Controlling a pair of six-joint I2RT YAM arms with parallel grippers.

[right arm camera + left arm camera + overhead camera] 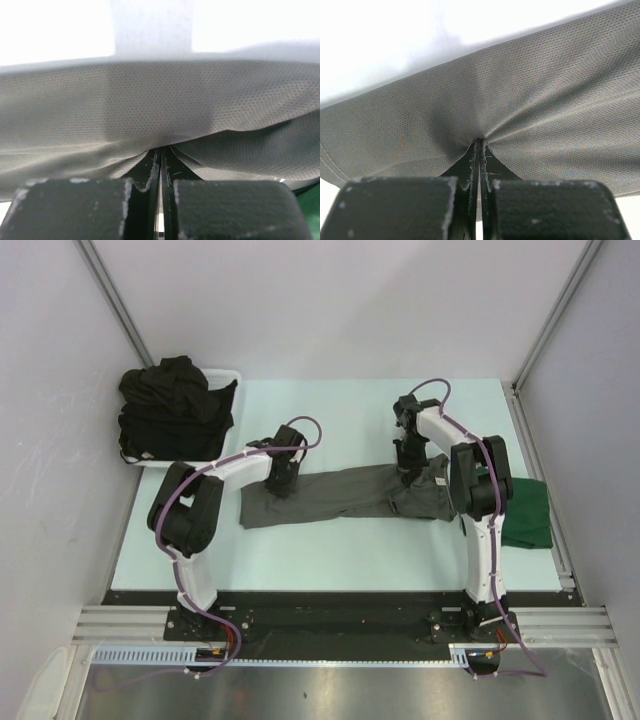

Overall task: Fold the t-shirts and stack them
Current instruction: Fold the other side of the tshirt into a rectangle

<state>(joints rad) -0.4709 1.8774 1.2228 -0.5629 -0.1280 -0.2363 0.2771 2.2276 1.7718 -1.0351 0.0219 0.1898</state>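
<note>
Over the pale bench point(350, 560), the left pincer point(280, 487) and the right pincer point(408, 475) each clamp one end of the grey t-shirt point(340, 495).

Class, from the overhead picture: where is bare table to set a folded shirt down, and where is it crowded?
Bare: the near strip between the grey t-shirt and the table edge; the far stretch between the white basket and the right arm. Crowded: the middle band, and the right edge with the green t-shirt.
</note>
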